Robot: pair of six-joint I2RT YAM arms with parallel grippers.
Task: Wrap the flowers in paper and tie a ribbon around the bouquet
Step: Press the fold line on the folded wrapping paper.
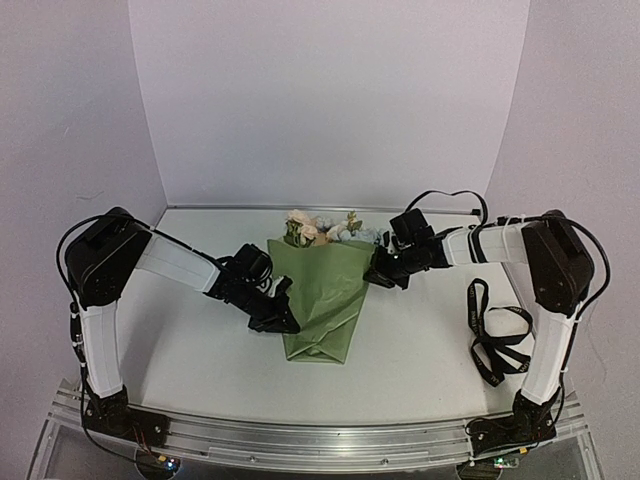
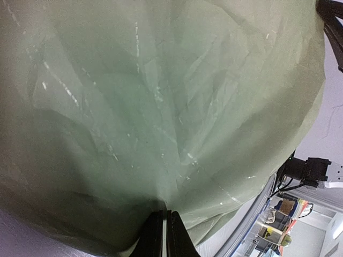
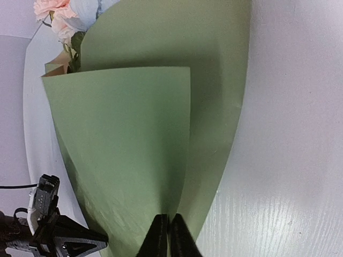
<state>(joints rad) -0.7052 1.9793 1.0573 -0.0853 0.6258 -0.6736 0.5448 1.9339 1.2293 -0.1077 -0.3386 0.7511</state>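
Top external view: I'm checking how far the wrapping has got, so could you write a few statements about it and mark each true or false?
1. The ribbon is tied around the bouquet. False: it lies loose on the table, to the right of the bouquet and apart from it.
2. The flowers show at the far end of the paper. True.
3. The left gripper hangs wide open above the paper. False: it is shut on the paper's left edge.
4. The right gripper is shut on the paper's right edge. True.
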